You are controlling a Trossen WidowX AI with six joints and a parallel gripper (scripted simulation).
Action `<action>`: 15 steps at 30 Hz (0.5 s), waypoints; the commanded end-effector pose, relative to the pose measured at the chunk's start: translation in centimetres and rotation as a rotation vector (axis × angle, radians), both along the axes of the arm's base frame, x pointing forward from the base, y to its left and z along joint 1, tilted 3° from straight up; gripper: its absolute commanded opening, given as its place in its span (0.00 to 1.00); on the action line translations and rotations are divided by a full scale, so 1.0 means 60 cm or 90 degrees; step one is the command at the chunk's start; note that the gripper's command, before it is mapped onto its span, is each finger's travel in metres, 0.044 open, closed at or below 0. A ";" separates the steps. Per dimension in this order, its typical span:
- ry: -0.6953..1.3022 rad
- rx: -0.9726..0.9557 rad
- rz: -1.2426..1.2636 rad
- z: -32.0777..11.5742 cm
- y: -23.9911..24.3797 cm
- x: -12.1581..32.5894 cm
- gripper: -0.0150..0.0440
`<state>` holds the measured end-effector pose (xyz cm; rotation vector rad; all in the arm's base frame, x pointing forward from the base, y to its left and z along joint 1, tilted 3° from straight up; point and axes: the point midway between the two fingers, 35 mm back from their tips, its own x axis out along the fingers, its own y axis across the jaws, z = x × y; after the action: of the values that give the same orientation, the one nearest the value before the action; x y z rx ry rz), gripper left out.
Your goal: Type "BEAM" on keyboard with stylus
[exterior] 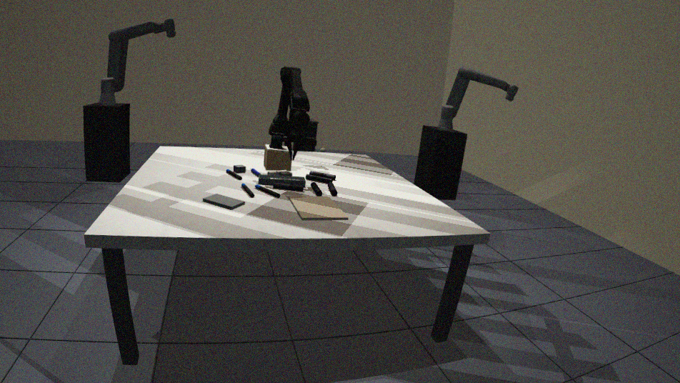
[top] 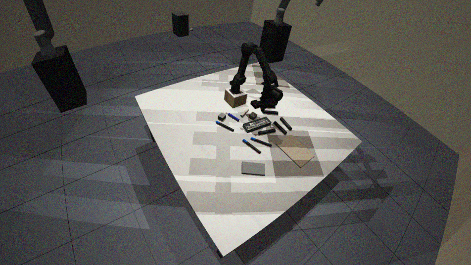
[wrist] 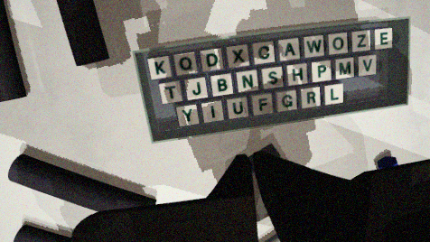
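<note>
The keyboard lies flat on the desk. The wrist view shows its B key, E key, A key and M key. My gripper is shut with no object visible at its tips. It hangs above the desk on the arm-base side of the keyboard. A blue pen-like stick with a thin pale tip and a short pale stick lie on the desk; I cannot tell which is the stylus.
Black rods lie around the keyboard. Blue-capped markers, small dark blocks, a grey slab and a tan board also lie on the desk.
</note>
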<state>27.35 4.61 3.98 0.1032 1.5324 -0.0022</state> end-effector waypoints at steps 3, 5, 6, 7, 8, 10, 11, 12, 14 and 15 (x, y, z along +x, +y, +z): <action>0.000 0.000 0.000 0.000 0.000 0.000 0.39; 0.000 0.000 0.000 0.000 0.000 0.000 0.30; 0.000 0.000 0.000 0.000 0.000 0.000 0.25; 0.000 0.000 0.000 0.000 0.000 0.000 0.25; 0.000 0.000 0.000 0.000 0.000 0.000 0.25; 0.000 0.000 0.000 0.000 0.000 0.000 0.25; 0.000 0.000 0.000 0.000 0.000 0.000 0.25; 0.000 0.000 0.000 0.000 0.000 0.000 0.25; 0.000 0.000 0.000 0.000 0.000 0.000 0.25; 0.000 0.000 0.000 0.000 0.000 0.000 0.25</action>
<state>27.34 4.61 3.98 0.1033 1.5326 -0.0021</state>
